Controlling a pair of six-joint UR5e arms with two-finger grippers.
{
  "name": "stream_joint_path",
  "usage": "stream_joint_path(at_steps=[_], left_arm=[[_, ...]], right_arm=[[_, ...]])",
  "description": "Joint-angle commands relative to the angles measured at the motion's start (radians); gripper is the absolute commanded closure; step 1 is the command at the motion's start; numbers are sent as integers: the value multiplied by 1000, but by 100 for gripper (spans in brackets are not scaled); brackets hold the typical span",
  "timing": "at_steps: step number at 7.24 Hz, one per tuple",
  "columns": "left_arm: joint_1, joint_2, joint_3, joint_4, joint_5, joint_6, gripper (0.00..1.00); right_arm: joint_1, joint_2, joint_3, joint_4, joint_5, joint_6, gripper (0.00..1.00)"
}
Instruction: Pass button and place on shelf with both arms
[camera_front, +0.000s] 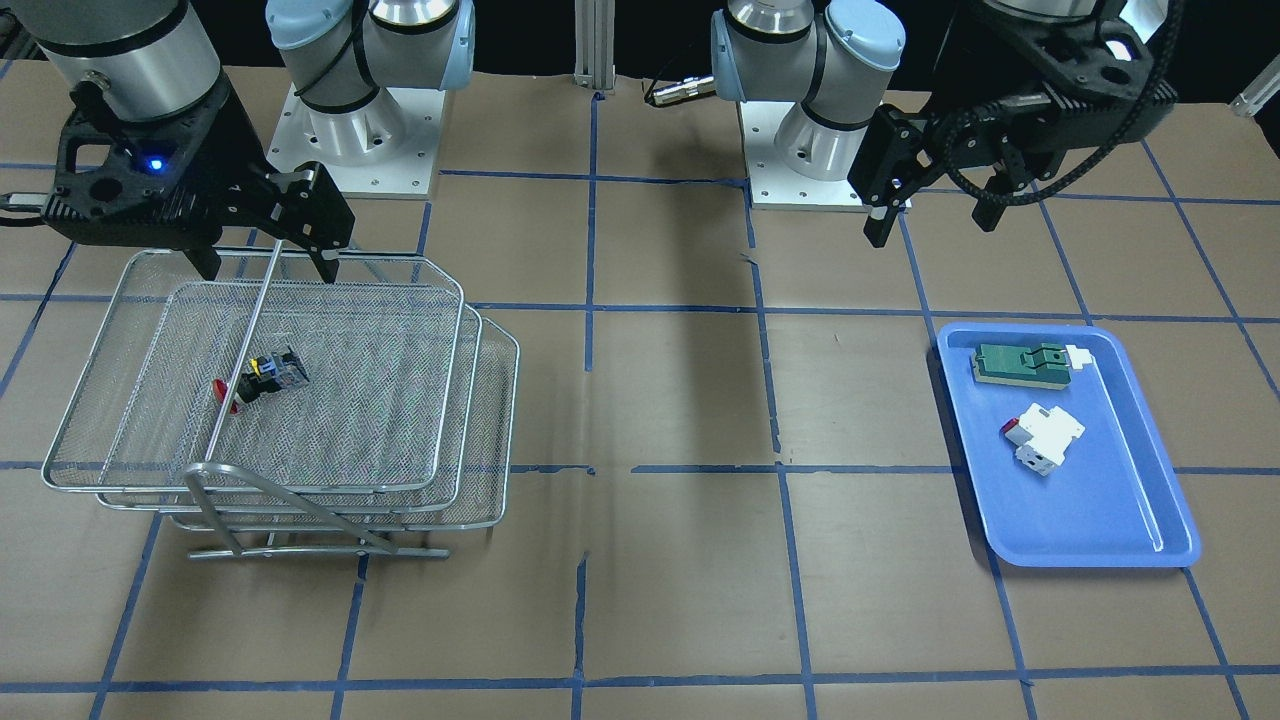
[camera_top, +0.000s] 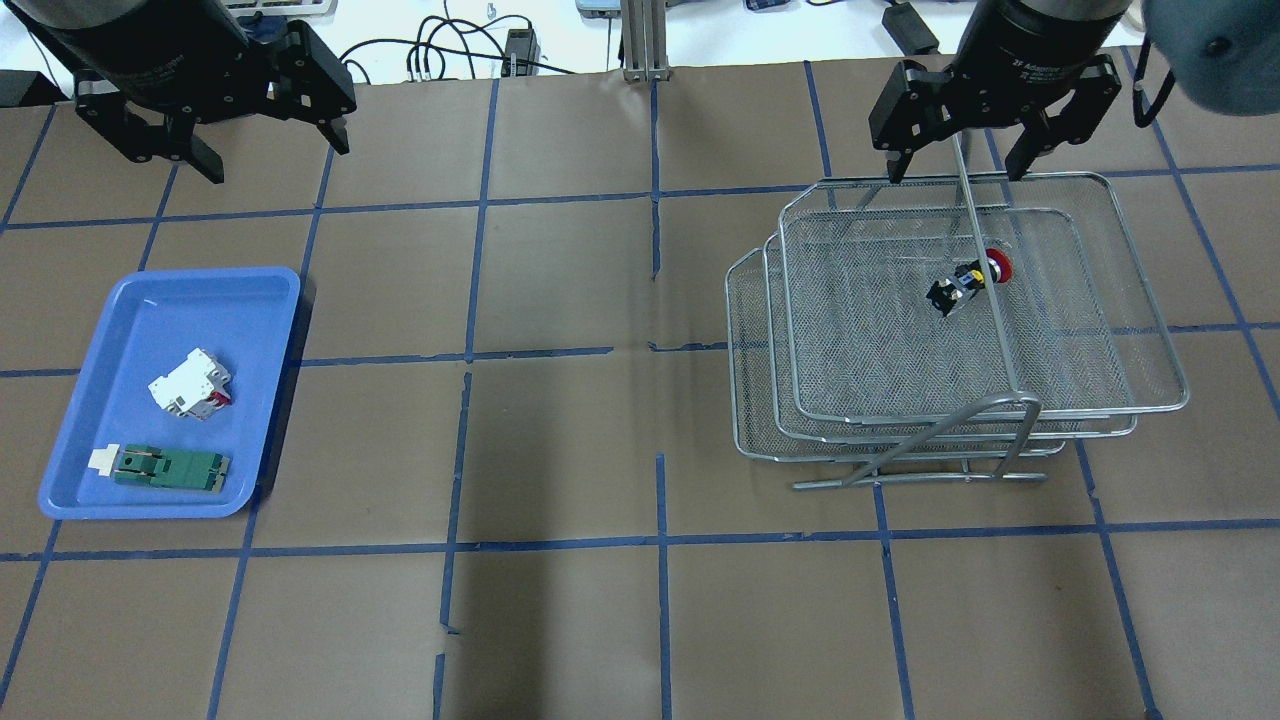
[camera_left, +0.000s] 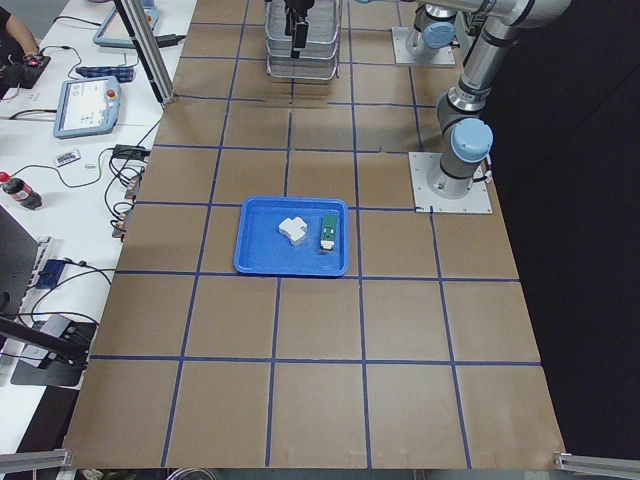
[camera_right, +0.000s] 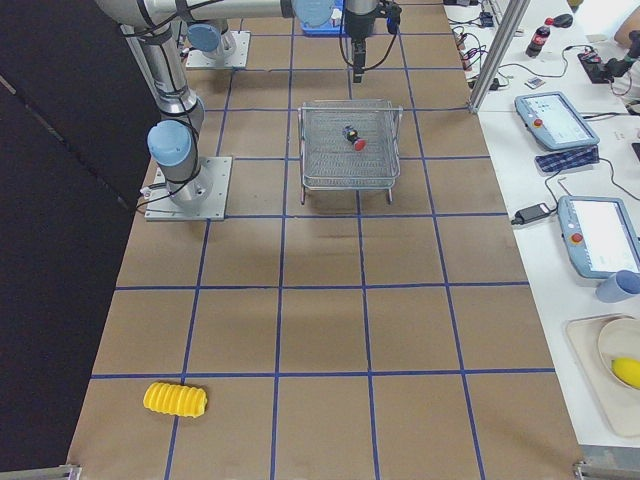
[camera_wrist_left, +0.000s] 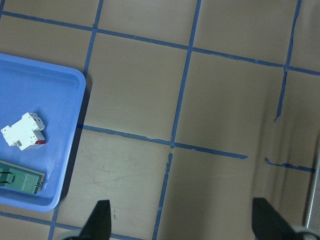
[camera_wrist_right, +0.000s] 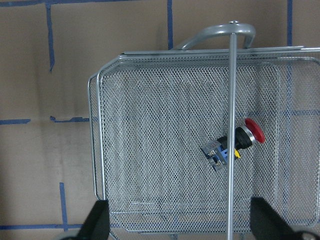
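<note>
All but done: button (camera_front: 272, 376) on top tier of shelf (camera_front: 400, 400); left gripper (camera_top: 275, 160) and right gripper (camera_top: 955, 172) spread, empty.

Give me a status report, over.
Left end effector open, right end effector open, both empty. Button lying on top tray of shelf. Frame rod crosses over it.

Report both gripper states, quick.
Left gripper: open, holding nothing.
Right gripper: open, holding nothing; the button lies in the shelf.
</note>
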Motion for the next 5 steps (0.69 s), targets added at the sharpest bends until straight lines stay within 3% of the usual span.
stream_joint_path(at_steps=[1, 5], left_arm=[[1, -3, 24, -1, 0, 4, 0], [-7, -8, 6, -32, -3, 9, 0]], right_arm=[[-2, -2, 1, 7, 37, -12, 0], [-2, -5, 2, 2, 34, -11, 0]])
